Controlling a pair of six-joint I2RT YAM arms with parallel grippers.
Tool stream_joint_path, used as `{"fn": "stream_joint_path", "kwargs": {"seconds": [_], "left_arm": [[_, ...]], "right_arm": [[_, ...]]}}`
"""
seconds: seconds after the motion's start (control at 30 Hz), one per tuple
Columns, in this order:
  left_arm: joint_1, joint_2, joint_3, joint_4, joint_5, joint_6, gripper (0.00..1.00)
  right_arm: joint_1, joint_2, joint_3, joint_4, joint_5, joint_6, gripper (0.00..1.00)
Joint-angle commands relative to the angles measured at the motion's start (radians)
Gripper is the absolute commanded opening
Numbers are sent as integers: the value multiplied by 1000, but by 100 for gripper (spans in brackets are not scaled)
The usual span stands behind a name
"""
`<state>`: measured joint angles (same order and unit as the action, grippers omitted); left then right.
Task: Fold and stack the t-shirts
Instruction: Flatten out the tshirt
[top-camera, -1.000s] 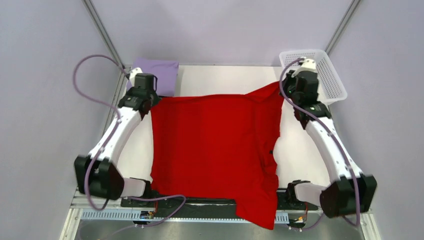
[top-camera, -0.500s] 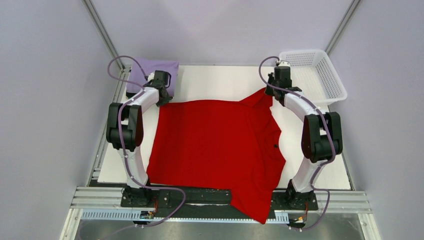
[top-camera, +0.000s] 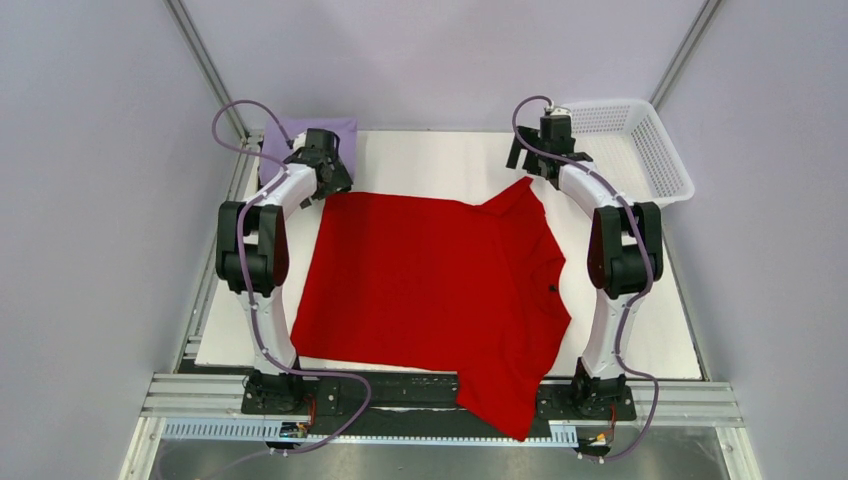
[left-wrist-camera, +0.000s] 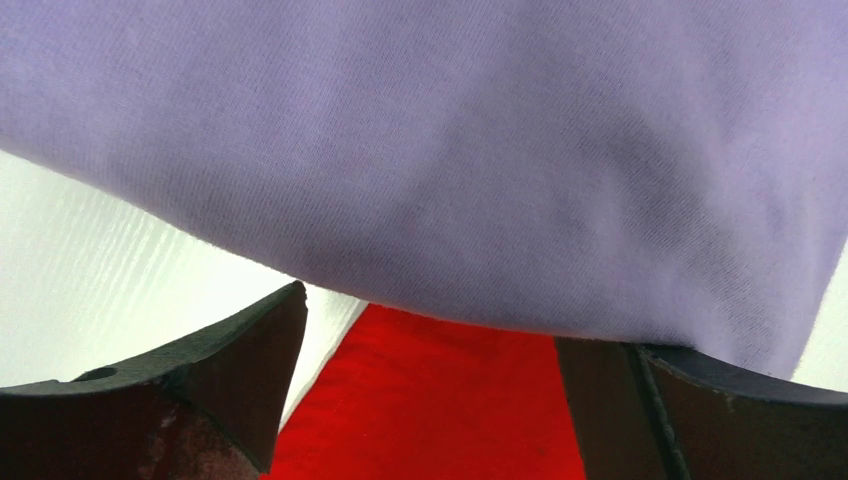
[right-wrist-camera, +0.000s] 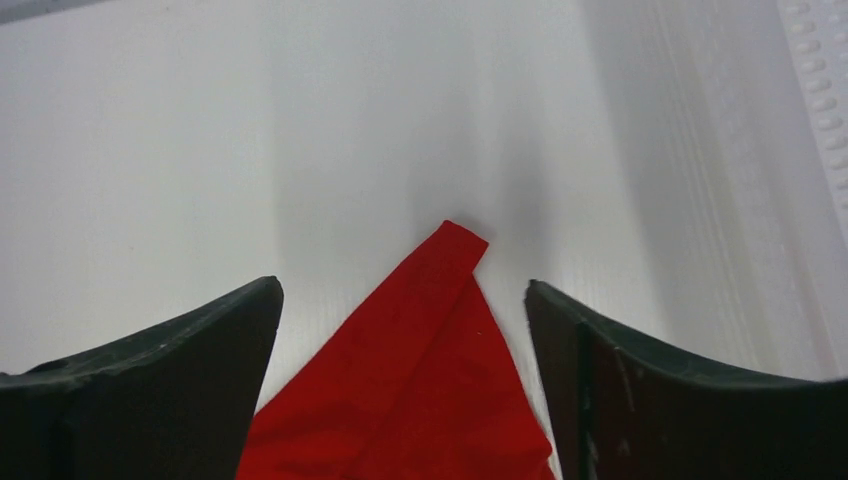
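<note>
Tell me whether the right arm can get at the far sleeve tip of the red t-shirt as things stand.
Probably yes. The right tool is open right over the sleeve tip of the red t-shirt, which lies flat on the white table, framed in the tool's gap, with nothing covering it.

Both arms stretch far forward from their bases with elbows raised behind, the left end effector (top-camera: 326, 176) and the right end effector (top-camera: 531, 158) each pitched down ahead of its wrist, dark fingers (right-wrist-camera: 150, 400) spread wide apart, clamping nothing.
</note>
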<state>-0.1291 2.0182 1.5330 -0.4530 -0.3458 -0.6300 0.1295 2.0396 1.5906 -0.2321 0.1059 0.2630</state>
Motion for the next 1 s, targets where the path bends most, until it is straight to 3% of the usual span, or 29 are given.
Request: {"fn": "stream_joint_path", "kwargs": {"seconds": [0.0, 0.23, 0.47, 0.7, 0.97], "left_arm": [[-2, -159, -8, -8, 87, -17, 100], [-80, -390, -338, 98, 282, -22, 100], [-161, -469, -529, 154, 376, -23, 100], [-165, -471, -628, 179, 391, -31, 100], [-165, -435, -638, 138, 358, -6, 100]], "right_arm": [[-3, -91, -45, -30, -86, 42, 100], [44, -200, -267, 44, -313, 163, 100], [80, -148, -284, 42, -303, 217, 100], [94, -76, -264, 45, -309, 247, 100], [100, 5, -195, 71, -312, 255, 100]]}}
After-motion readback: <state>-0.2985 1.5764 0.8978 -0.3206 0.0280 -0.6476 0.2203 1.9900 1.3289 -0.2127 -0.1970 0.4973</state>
